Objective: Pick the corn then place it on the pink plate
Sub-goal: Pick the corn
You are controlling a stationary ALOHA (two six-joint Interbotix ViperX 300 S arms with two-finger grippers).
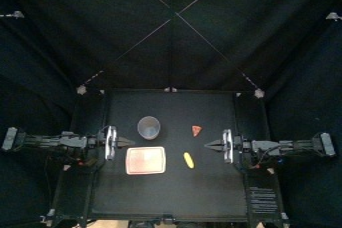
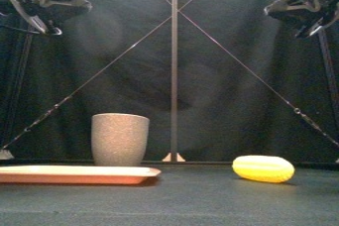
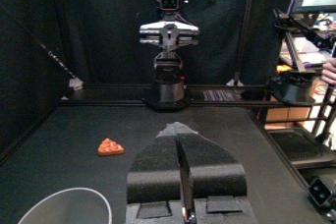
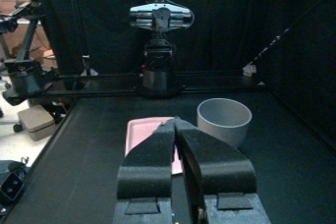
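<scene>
"Where is the corn?"

"It lies near the middle of the table, apart from the pink plate, which is toward the left edge. The left gripper and the right gripper hang raised at their own sides. Both have their jaws pressed together and hold nothing."

"What is the risk?"

"The corn looks rounded. A pinch off its middle could squirt it toward the orange wedge toy. If released at the plate's low rim, it may roll off. The carrying arm might also clip the grey cup."
</scene>
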